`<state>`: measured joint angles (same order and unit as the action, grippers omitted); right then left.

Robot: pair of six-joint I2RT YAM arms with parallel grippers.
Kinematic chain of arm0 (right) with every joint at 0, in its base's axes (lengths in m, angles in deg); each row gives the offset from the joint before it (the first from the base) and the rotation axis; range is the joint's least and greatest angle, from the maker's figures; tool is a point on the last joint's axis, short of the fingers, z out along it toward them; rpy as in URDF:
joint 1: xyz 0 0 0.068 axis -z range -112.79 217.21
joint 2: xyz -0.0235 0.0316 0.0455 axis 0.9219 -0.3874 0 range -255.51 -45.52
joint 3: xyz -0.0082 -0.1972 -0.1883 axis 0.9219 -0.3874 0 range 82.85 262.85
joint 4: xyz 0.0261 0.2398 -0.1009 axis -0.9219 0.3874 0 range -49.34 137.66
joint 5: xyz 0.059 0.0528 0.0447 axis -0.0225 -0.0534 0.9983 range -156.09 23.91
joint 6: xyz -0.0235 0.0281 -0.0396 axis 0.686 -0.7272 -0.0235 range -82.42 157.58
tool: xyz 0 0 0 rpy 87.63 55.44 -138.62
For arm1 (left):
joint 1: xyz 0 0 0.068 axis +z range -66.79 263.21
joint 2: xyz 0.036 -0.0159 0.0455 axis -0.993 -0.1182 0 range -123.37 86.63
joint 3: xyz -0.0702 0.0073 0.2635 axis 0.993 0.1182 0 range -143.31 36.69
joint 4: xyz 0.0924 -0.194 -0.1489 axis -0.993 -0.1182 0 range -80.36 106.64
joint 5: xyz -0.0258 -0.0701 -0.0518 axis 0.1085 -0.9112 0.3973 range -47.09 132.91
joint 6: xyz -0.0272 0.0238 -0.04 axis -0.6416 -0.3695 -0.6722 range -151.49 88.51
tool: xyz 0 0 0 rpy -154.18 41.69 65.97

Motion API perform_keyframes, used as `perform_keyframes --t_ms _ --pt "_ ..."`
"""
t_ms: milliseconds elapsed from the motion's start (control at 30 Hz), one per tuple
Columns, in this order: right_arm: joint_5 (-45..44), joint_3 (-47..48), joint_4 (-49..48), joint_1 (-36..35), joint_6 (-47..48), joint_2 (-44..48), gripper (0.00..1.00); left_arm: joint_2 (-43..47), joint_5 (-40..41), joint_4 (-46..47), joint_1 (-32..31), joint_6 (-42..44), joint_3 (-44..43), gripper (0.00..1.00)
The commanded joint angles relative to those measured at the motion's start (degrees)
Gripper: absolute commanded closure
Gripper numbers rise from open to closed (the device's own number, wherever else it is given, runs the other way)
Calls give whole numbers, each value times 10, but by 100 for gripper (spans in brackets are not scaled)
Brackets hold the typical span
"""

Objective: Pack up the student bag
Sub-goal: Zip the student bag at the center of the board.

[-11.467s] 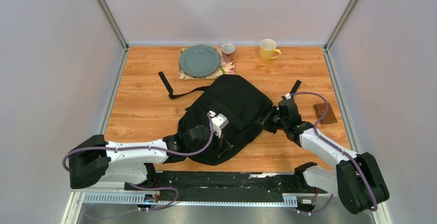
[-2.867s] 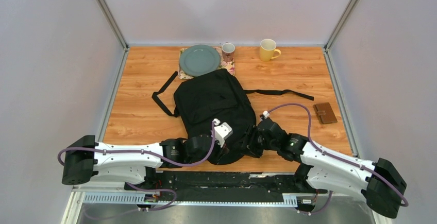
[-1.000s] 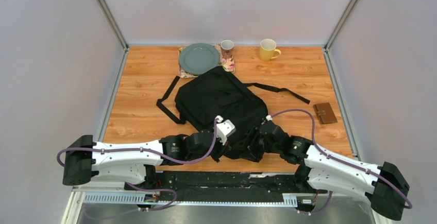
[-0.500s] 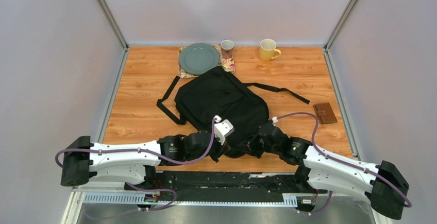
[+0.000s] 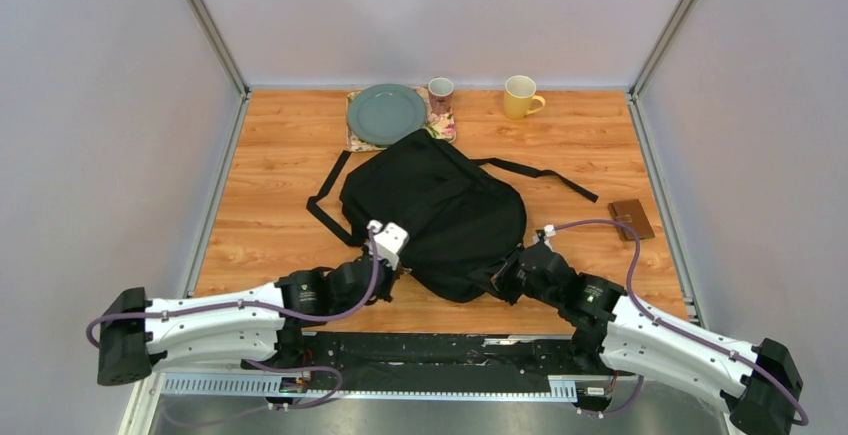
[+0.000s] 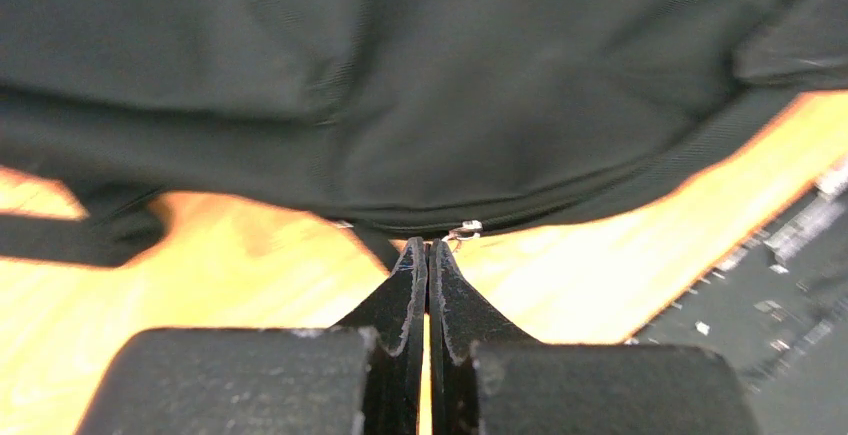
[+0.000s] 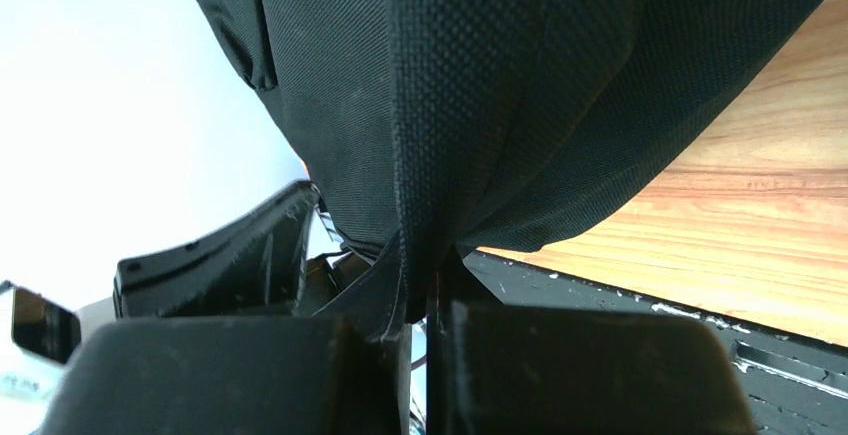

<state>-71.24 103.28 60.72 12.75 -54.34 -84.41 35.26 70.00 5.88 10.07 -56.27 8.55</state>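
The student bag point(image 5: 435, 205), a large black fabric backpack with long straps, lies in the middle of the table. My left gripper point(image 5: 398, 271) is at its near left edge. In the left wrist view its jaws point(image 6: 428, 245) are pressed together at the bag's zipper line, with the silver zipper pull point(image 6: 465, 227) at their tips. My right gripper point(image 5: 503, 277) is at the near right edge. In the right wrist view it point(image 7: 420, 300) is shut on a fold of the bag's fabric point(image 7: 440, 135) and lifts it a little.
A small brown wallet point(image 5: 631, 218) lies at the right. A green plate point(image 5: 387, 115) on a floral mat, a small cup point(image 5: 441, 96) and a yellow mug point(image 5: 521, 96) stand at the back. One strap point(image 5: 545, 175) trails right, another point(image 5: 325, 210) left.
My left gripper has moved left along the bag's near edge. My right gripper has moved back toward me, still holding the fabric. The bag's near edge has shifted with them.
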Motion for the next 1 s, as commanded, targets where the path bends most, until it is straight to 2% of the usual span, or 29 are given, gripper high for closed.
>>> perform_keyframes --t_ms 0,67,200,400,567,600,633,667,700,733,767,800,867,967 --pt "-57 -5 11 11 31 -1 100 79 55 -62 72 -6 50 100" --pt "-44 -6 -11 11 38 -11 100 101 46 -47 99 -3 59 100" --pt "-16 1 -45 11 60 -35 100 101 30 -36 107 0 58 100" --pt "30 38 -61 10 160 -65 100 62 31 -80 107 -25 33 100" --pt "43 58 -81 4 227 -76 100 86 38 -95 107 -39 34 98" --pt "61 61 -82 0 237 -79 99 92 42 -101 107 -43 34 95" --pt "67 64 -86 -3 245 -84 94 97 45 -114 107 -44 32 89" --pt "78 73 -91 -3 267 -100 76 108 51 -122 107 -50 27 71" --pt "109 77 -97 -5 277 -107 60 116 56 -129 107 -55 24 60" --pt "134 83 -107 -5 287 -117 49 123 61 -144 107 -59 21 49" --pt "165 100 -113 -3 302 -125 44 137 73 -152 107 -67 16 37" --pt "206 117 -107 -3 328 -137 43 145 75 -158 107 -69 13 34" --pt "211 145 -45 -6 360 -136 41 169 85 -174 107 -73 8 27" --pt "135 209 67 -6 425 -111 41 199 93 -192 107 -79 2 23"
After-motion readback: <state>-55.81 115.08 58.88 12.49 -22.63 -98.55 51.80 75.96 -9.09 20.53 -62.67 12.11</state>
